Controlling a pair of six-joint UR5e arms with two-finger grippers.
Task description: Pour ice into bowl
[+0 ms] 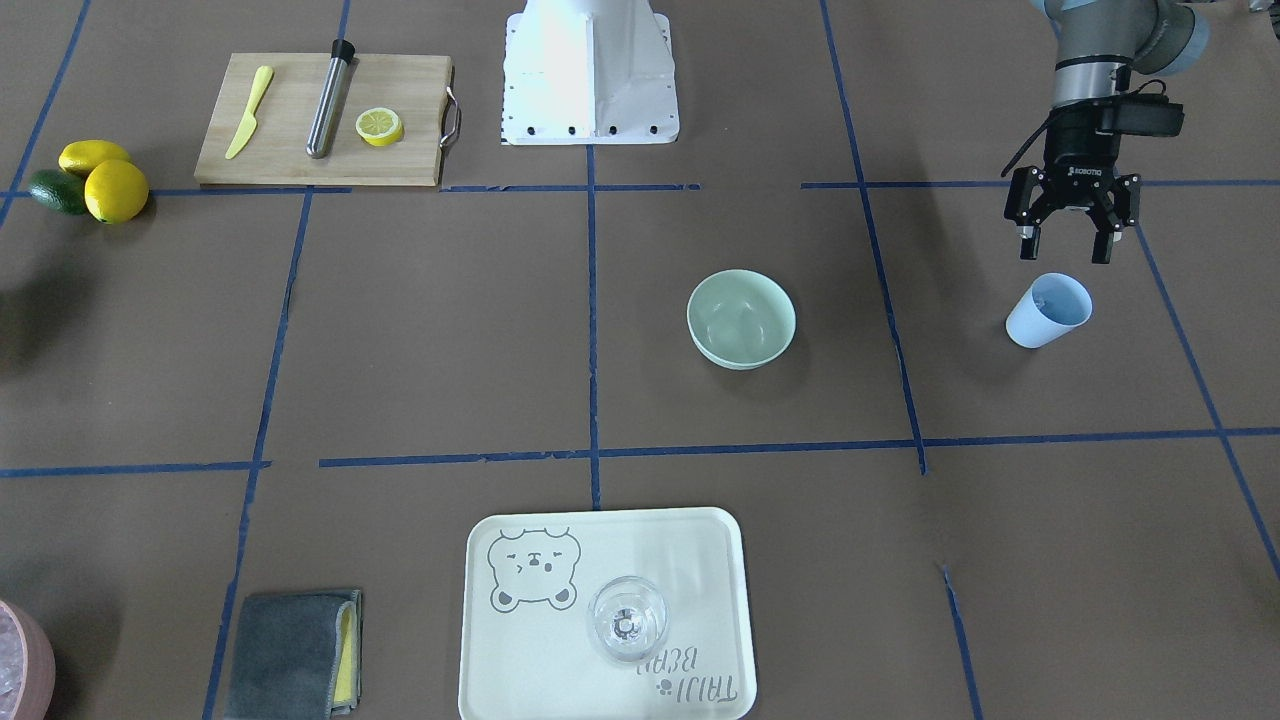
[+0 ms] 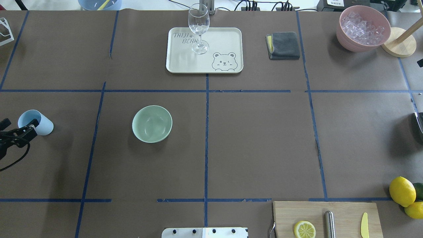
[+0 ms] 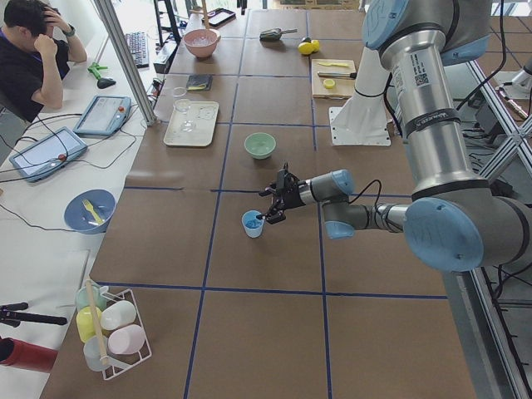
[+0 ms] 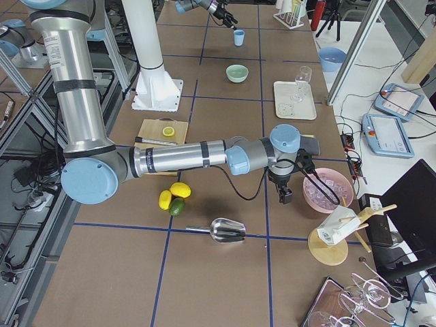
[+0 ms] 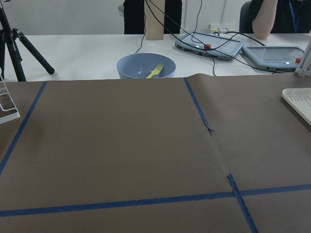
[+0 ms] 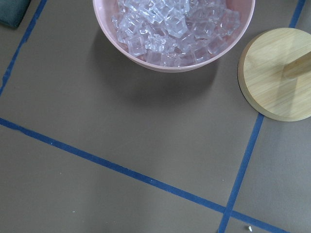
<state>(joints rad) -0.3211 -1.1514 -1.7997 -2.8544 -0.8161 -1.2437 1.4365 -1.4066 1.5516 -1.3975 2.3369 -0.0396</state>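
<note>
Overhead exterior: three bowls (image 2: 152, 124), one cup (image 2: 39, 123)

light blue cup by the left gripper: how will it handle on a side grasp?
Probably light: the light blue cup looks small and thin-walled, so a hard squeeze may flex it. Base narrower than mouth, so a nudge near the rim from the open left gripper could tip it. Smooth walls may slip.

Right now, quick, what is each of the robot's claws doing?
Left gripper: open, empty, near the light blue cup.
Right gripper: open, empty.
</note>
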